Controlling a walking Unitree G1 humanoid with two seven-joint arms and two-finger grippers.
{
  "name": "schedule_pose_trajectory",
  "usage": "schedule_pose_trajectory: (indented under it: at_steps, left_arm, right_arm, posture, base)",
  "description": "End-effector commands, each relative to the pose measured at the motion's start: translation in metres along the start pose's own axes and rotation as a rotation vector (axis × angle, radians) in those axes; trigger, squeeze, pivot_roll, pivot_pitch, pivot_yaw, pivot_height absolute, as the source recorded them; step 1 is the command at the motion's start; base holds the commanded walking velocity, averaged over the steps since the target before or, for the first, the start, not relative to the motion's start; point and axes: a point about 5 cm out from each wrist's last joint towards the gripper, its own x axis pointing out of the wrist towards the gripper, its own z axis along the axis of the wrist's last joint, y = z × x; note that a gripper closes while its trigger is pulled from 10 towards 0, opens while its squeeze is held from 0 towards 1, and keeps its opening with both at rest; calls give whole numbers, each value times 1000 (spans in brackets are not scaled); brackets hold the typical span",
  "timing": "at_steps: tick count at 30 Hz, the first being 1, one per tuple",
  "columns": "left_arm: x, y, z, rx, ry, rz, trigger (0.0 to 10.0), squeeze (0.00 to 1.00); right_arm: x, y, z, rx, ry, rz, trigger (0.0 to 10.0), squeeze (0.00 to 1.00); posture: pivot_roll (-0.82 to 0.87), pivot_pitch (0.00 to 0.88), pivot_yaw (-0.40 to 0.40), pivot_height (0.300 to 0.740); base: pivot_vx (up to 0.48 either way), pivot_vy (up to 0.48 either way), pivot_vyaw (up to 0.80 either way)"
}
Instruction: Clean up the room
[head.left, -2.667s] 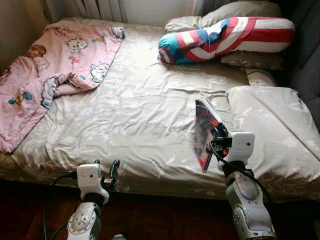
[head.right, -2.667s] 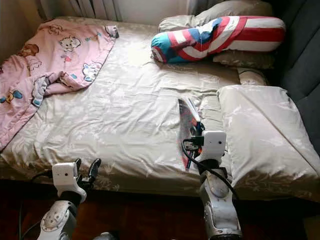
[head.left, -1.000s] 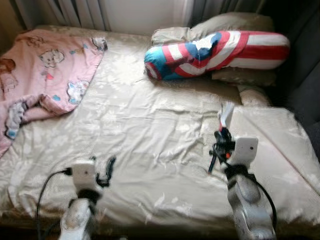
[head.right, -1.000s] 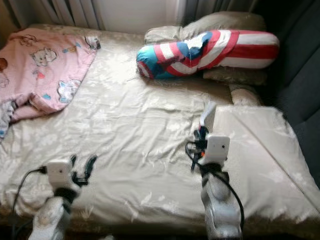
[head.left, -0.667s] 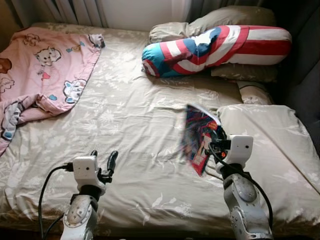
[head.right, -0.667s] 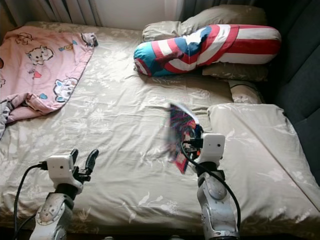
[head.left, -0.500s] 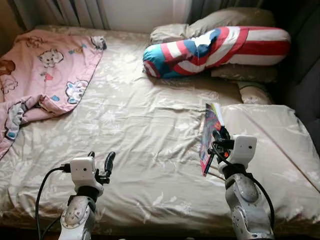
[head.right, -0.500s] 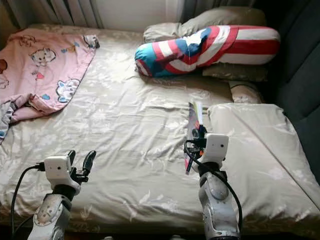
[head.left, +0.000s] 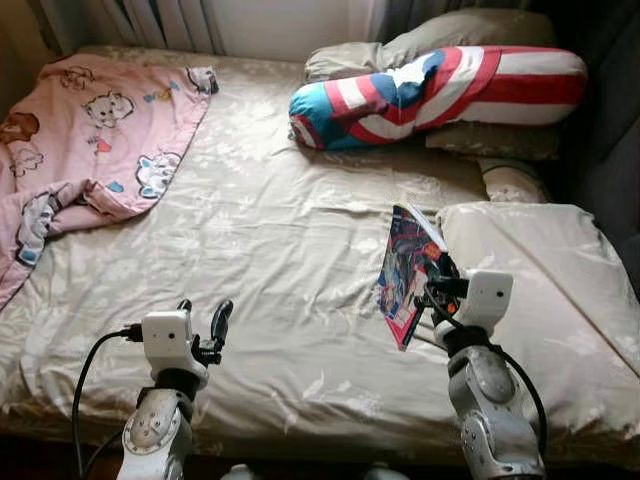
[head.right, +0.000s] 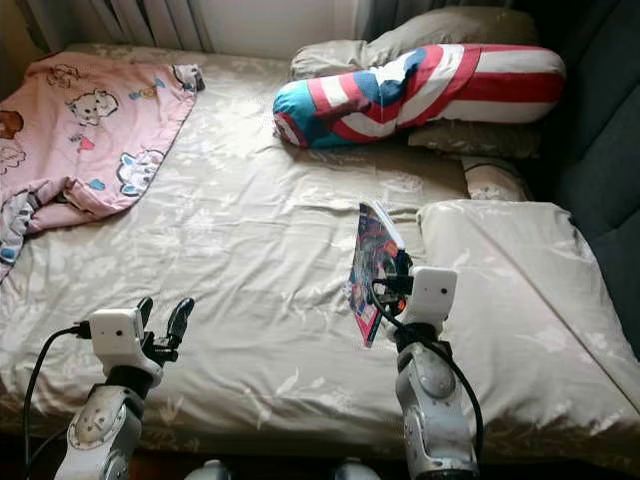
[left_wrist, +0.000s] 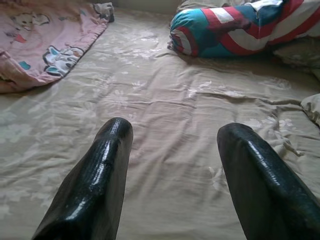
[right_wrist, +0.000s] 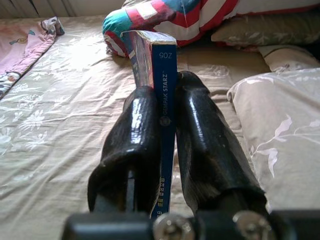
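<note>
home bedroom: bed, pillows, pink blanket.

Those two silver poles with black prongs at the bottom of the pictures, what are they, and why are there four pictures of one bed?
They are the arms of a walking humanoid robot tidying the room. Two pictures come from a pair of cameras on its head, looking down at the bed with the beige flowered sheet. The other two come from a camera on each wrist, looking along that arm's two black fingers.

The left gripper hovers open over the near edge of the bed, holding nothing. The right gripper is closed on the blue spine of a thin colourful book, held upright on edge above the sheet.

On the bed lie a crumpled pink cartoon-print blanket at the far left, a long red, white and blue striped bolster at the head, and a beige pillow at the right.
</note>
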Motion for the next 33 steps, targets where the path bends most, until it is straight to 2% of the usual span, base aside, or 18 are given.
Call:
schedule_pose_trajectory:
  at_steps: [1, 8, 17, 20, 24, 29, 31, 33]
  left_arm:
    - [-2, 0, -1, -4, 14, -1, 10000, 0]
    - [-1, 0, 0, -2, 12, -7, 10000, 0]
    - [-1, 0, 1, 2, 13, -12, 10000, 0]
    - [-1, 0, 1, 1, 15, -13, 10000, 0]
    - [-1, 0, 1, 1, 16, -13, 10000, 0]
    - [-1, 1, 1, 2, 19, -9, 10000, 0]
    - [-1, 1, 1, 4, 19, -8, 10000, 0]
    - [0, 2, 1, 5, 19, -7, 10000, 0]
  right_arm:
    - [3, -2, 9, 7, -46, -10, 10000, 0]
    - [3, 2, 9, 12, -68, 9, 10000, 0]
    - [4, -2, 5, 16, -42, -11, 10000, 0]
    - [5, -2, 4, 3, -37, -19, 10000, 0]
    - [4, -3, 4, 15, -61, -19, 10000, 0]
    - [8, -7, 1, 143, -37, -69, 10000, 0]
    - [14, -7, 0, 248, -25, -77, 10000, 0]
    - [17, -8, -1, 284, -21, -79, 10000, 0]
  posture:
    - [101, 188, -72, 680]
    - [102, 179, -66, 665]
    - [104, 174, -63, 665]
    - [102, 180, -62, 645]
    - [105, 182, -62, 645]
    - [103, 190, -56, 645]
    - [105, 193, -55, 645]
    - [108, 194, -53, 645]
  base:
    - [0, 0, 0]
    - [0, 0, 0]
    - [0, 0, 0]
    - [0, 0, 0]
    - [0, 0, 0]
    - [0, 0, 0]
    - [0, 0, 0]
    - [0, 0, 0]
